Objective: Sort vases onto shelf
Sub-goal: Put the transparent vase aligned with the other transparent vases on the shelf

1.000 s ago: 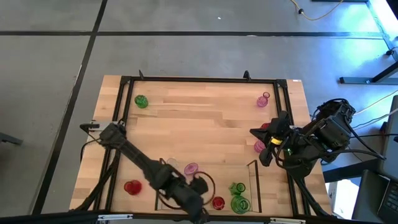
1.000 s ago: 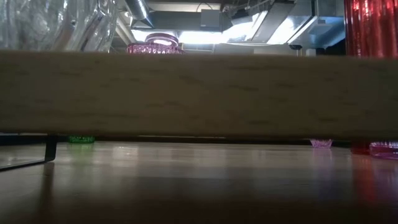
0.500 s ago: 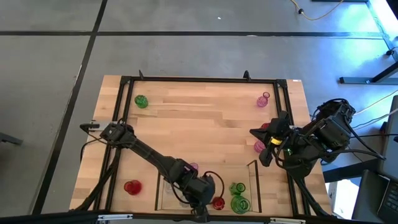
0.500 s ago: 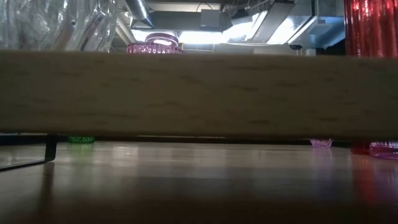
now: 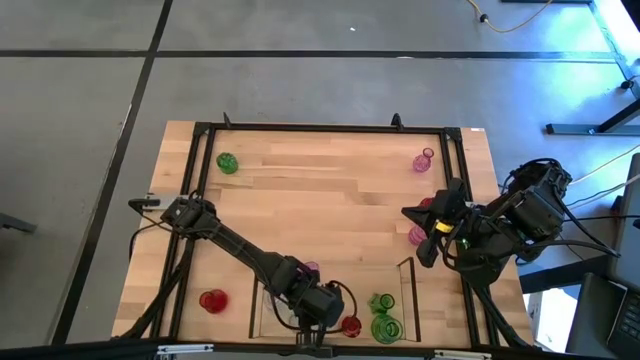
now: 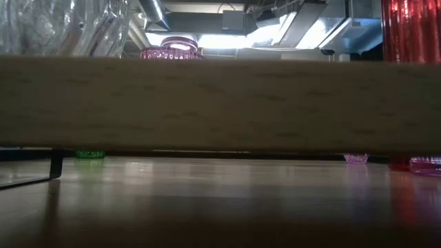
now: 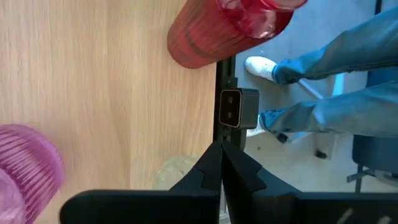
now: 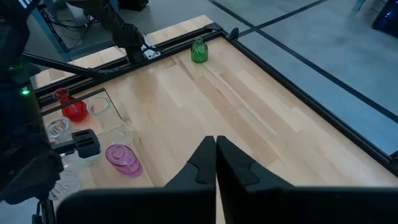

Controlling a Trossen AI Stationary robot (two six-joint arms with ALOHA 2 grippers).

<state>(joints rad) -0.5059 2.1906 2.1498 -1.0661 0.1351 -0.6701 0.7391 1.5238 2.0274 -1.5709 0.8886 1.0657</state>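
Glass vases, shelf [image 5: 406, 290] near edge: left hand [image 5: 312, 322] pressed together, empty, beside red vase [image 5: 350, 326]; we spread it before grasping. Right hand [image 5: 412, 213] pressed together, waiting.

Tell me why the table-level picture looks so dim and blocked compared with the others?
In the low view a wooden board fills the middle, in shadow, with bright ceiling lights glaring behind it, so the tabletop below looks dark. Close glass at the top corners, clear and red, is blurred. The high view is evenly lit, with a blue glow on the floor at upper right.
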